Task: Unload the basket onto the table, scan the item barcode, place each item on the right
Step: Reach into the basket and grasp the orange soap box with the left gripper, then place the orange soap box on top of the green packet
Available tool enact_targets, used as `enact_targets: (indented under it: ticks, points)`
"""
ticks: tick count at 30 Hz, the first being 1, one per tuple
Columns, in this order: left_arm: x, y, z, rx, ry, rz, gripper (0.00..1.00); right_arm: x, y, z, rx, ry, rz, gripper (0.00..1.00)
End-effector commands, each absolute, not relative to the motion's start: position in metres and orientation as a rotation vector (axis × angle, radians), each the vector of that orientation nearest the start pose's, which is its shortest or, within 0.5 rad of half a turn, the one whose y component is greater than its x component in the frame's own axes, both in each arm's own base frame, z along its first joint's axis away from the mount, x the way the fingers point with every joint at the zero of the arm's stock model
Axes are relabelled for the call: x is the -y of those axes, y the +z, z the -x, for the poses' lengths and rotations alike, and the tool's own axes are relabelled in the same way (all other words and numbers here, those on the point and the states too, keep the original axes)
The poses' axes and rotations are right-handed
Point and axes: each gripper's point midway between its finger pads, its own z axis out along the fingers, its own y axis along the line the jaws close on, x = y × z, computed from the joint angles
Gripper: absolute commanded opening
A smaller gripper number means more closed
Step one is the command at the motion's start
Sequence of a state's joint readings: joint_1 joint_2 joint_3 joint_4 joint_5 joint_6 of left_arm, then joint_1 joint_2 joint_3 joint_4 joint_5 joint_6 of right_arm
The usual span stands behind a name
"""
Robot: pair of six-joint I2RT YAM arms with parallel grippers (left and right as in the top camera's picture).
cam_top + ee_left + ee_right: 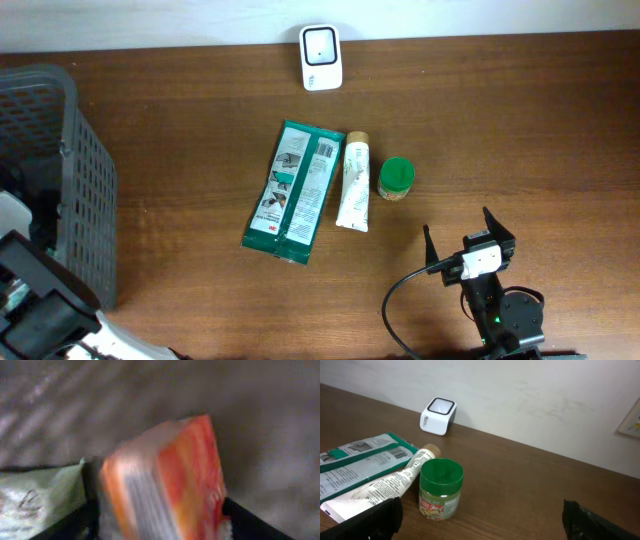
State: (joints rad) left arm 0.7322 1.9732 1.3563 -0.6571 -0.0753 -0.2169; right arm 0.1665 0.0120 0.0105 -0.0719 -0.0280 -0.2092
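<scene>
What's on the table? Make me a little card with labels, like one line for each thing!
scanner: white, at the far edge of the table
packet: green, lying flat in the middle
tube: white, right beside the packet
jar: green lid, upright, next to the tube
basket: grey, at the left edge
right gripper: open, holding nothing, on the near side of the jar
left gripper: fingers on both sides of a blurry orange box; can't tell if it grips
</scene>
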Motion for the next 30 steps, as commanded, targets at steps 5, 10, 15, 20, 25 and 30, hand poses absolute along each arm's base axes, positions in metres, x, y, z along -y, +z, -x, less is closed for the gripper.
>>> enact_targets:
  ticks: [5, 10, 15, 20, 25, 30]
  points:
    - [-0.296, 0.030, -0.310, -2.572, 0.206, 1.324, 0.55, -0.049, 0.156, -0.241, -1.612, 0.011, 0.331, 0.98]
    - [-0.304, 0.093, -0.329, -2.474, 0.183, 1.267, 0.40, -0.049, 0.156, -0.241, -1.612, 0.011, 0.331, 0.98]
    - [-0.293, 0.186, -0.354, -2.282, 0.066, 1.111, 0.10, -0.049, 0.156, -0.241, -1.612, 0.011, 0.331, 0.98]
    - [-0.259, 0.295, -0.357, -2.071, 0.033, 0.901, 0.03, -0.049, 0.156, -0.241, -1.612, 0.011, 0.331, 0.98]
    - [-0.169, 0.412, -0.360, -1.833, -0.054, 0.573, 0.04, -0.049, 0.156, -0.241, -1.612, 0.011, 0.331, 0.98]
    - [-0.033, 0.427, -0.368, -1.892, -0.306, 0.236, 0.04, -0.049, 0.156, -0.241, -1.612, 0.011, 0.331, 0.98]
